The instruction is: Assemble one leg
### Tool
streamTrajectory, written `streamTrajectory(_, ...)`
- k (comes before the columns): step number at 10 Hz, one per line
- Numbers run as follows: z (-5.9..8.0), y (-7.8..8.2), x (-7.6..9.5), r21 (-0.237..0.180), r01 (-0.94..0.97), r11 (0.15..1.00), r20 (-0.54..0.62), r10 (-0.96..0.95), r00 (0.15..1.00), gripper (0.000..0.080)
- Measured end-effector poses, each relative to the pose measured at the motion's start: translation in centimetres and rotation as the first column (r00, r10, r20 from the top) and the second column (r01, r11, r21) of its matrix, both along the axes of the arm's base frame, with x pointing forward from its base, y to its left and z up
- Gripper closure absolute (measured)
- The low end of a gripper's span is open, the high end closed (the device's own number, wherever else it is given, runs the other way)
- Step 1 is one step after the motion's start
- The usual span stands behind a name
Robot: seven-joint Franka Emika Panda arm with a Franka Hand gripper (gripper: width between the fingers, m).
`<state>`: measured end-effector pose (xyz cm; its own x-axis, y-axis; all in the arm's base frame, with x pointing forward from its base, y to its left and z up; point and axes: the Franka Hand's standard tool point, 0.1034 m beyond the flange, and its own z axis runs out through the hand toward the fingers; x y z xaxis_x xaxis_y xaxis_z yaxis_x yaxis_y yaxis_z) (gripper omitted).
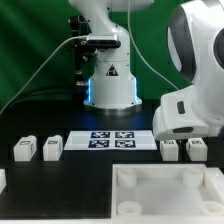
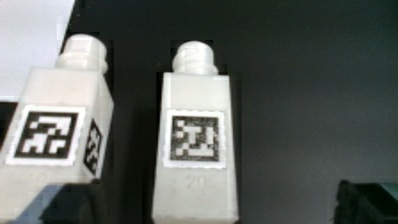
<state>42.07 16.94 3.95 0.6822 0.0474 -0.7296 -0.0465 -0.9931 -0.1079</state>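
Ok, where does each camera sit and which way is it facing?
Exterior view: off the arm, facing the robot base across the black table; the arm's white wrist shows at the exterior view's right.
Wrist view: on the wrist, looking down on two legs; the open pincer shows its dark fingertips.
Shared: probably those legs, the pair under the wrist.

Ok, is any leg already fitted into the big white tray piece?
No, all four legs sit on the black table, two on each side of the marker board, apart from the tray piece.
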Motion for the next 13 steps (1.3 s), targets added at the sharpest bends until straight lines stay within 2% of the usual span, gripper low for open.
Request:
streamTrajectory(2,-0.4,0.6,-1.3,-0.039,0.009,0.999,-0.05,-0.011,0.999,0.015)
streamTrajectory(9,-2.5,0.7,-2.8,-0.039,0.006,0.999,-0.063,-0.008,0.998,0.015)
streamTrajectory(10,-2.5,0.7,-2.8,-0.038,0.005,0.999,-0.063,-0.008,0.998,0.0262)
streamTrajectory(11,-2.5,0.7,-2.8,-0.038,0.005,0.999,-0.064,-0.008,0.998,0.0262)
streamTrajectory(13,-2.5,0.7,-2.8,-0.038,0.005,0.999,-0.064,-0.008,0.998,0.0511)
